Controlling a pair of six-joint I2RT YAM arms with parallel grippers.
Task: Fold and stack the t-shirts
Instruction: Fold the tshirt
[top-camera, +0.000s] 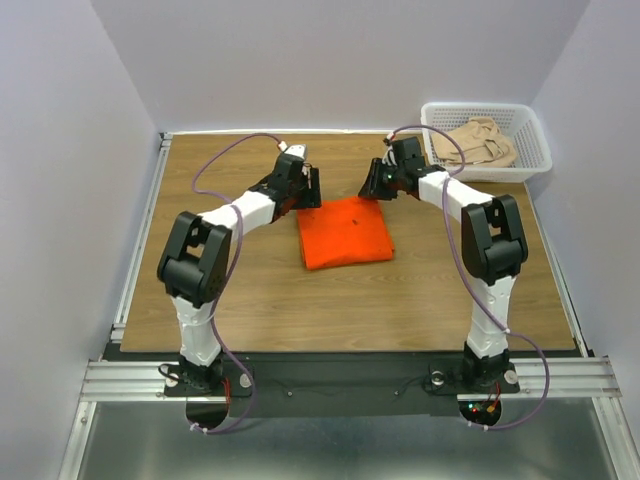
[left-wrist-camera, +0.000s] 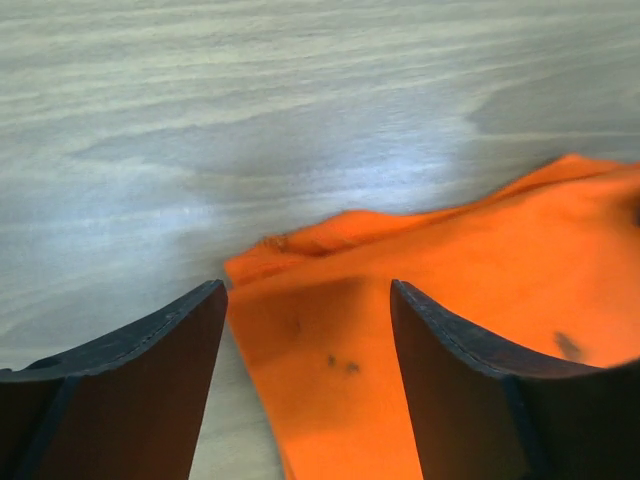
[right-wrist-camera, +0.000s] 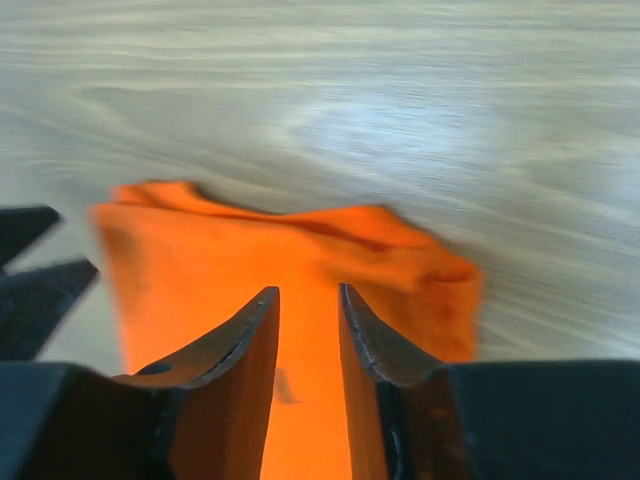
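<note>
The bright orange t-shirt (top-camera: 345, 232) lies folded into a rough square at the middle of the table. My left gripper (top-camera: 312, 190) is open over its far left corner; in the left wrist view (left-wrist-camera: 308, 290) the jaws stand wide apart over the orange cloth (left-wrist-camera: 480, 270) and hold nothing. My right gripper (top-camera: 376, 186) is over the far right corner; in the right wrist view (right-wrist-camera: 307, 292) its jaws stand a narrow gap apart just above the orange cloth (right-wrist-camera: 200, 260). The beige-tan t-shirt (top-camera: 482, 141) lies crumpled in the basket.
The white lattice basket (top-camera: 537, 152) stands at the back right corner of the wooden table (top-camera: 250, 300). A metal rail (top-camera: 140, 240) runs along the table's left edge. Grey walls close in the back and sides.
</note>
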